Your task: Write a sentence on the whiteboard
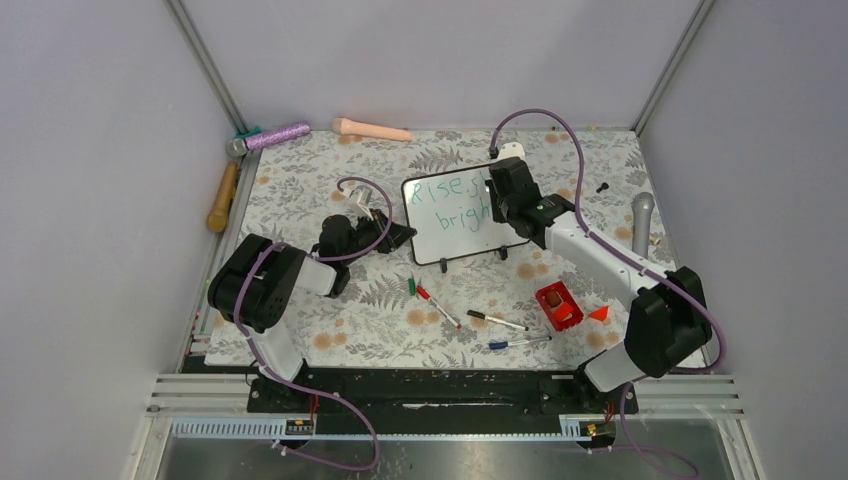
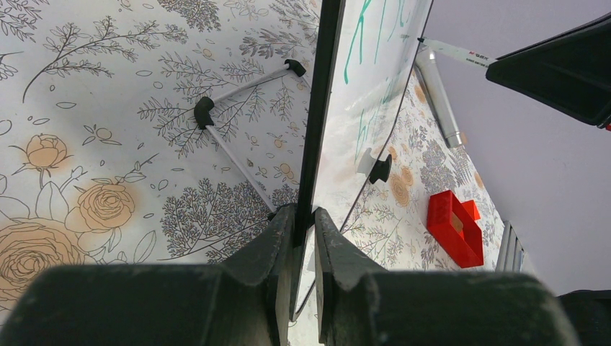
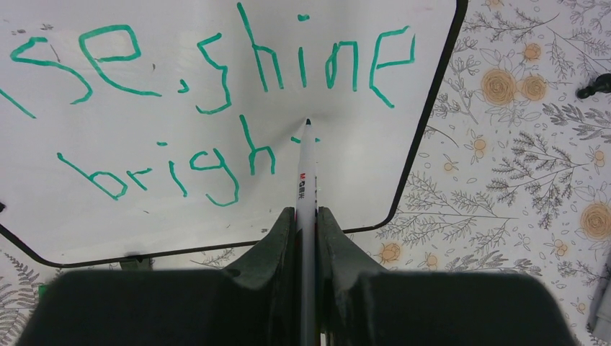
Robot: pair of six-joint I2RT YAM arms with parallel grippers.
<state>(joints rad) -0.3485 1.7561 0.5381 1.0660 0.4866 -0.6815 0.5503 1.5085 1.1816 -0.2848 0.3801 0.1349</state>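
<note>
The whiteboard (image 1: 450,240) stands mid-table, its left edge blocked by the left gripper (image 1: 403,236), its right half by the right gripper (image 1: 497,192) and its marker (image 3: 308,166). Near side: scattered pens (image 1: 497,321), red box (image 1: 558,305). Far strip holds a peach-coloured object and a purple glittery one.

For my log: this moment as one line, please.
left hand: grips whiteboard | right hand: grips marker | tip: at sentence end

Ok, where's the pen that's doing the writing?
In the right wrist view, the right hand pinches the pen, its tip on the whiteboard just under the green word "shine".
</note>
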